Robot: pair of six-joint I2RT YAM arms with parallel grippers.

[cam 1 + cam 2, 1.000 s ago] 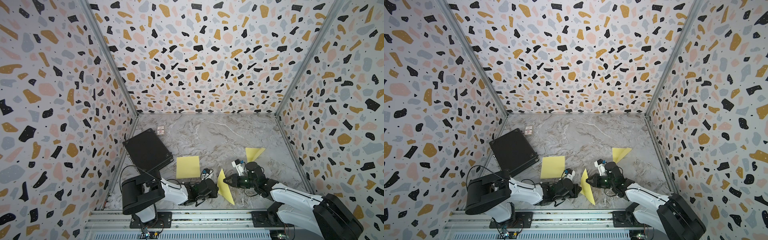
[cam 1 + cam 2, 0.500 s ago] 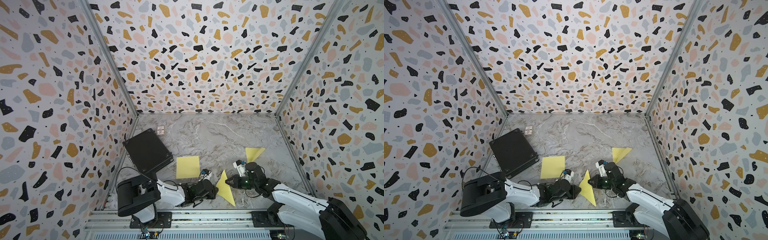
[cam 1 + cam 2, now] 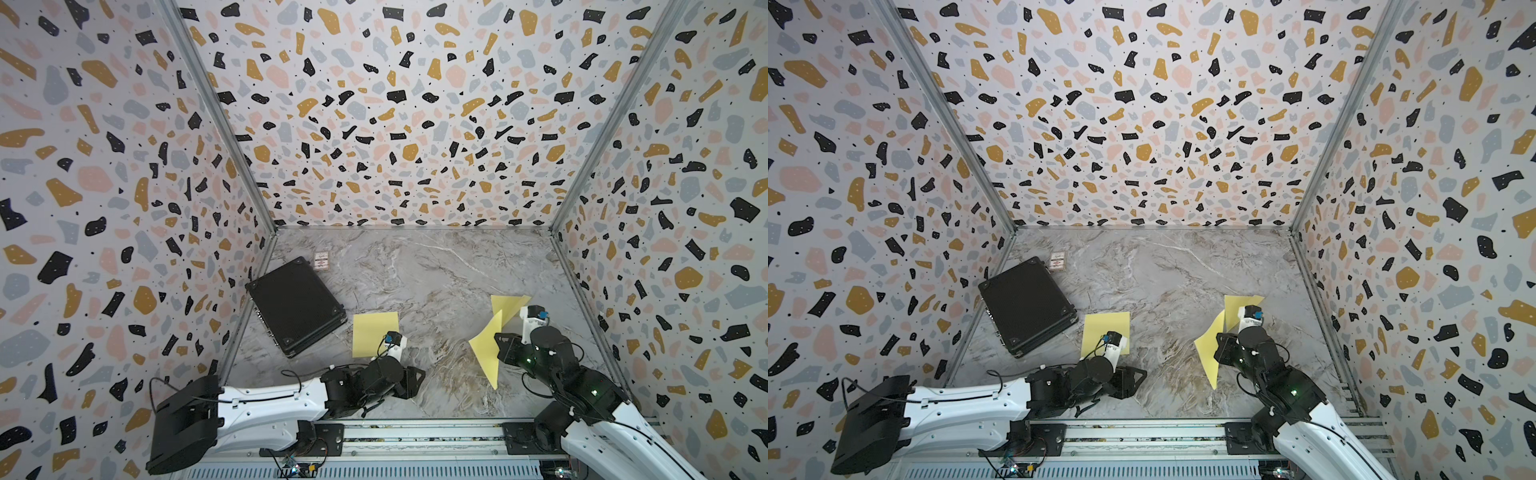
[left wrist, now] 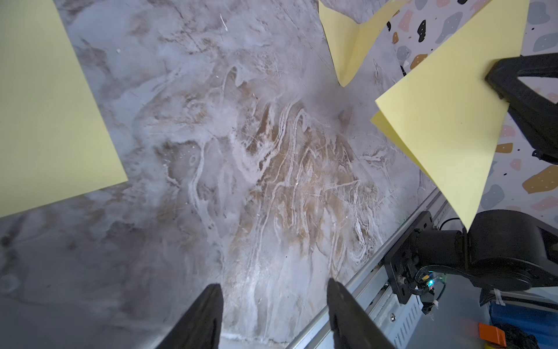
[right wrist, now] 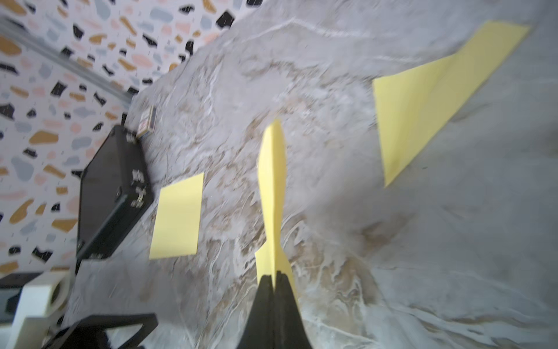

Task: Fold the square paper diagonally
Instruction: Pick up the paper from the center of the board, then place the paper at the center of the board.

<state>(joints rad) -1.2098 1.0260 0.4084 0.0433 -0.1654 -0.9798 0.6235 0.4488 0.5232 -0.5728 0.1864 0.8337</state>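
Two hands, one busy: my right hand (image 5: 274, 276) is pinched tight on the folded yellow paper (image 3: 487, 348), held off the table (image 3: 436, 270) as a doubled triangle — fold made, crease not yet pressed, I'd say. Left hand (image 4: 273, 308) has its fingers apart and holds nothing, low over bare marble well clear of the folded paper. Next I'd guess: lay it flat beside the finished triangle (image 3: 508, 305) and let go without the layers springing open. Flat yellow sheet (image 3: 375, 333) and black case (image 3: 296, 307) lie on the far side of the left hand — neither blocks the set-down.
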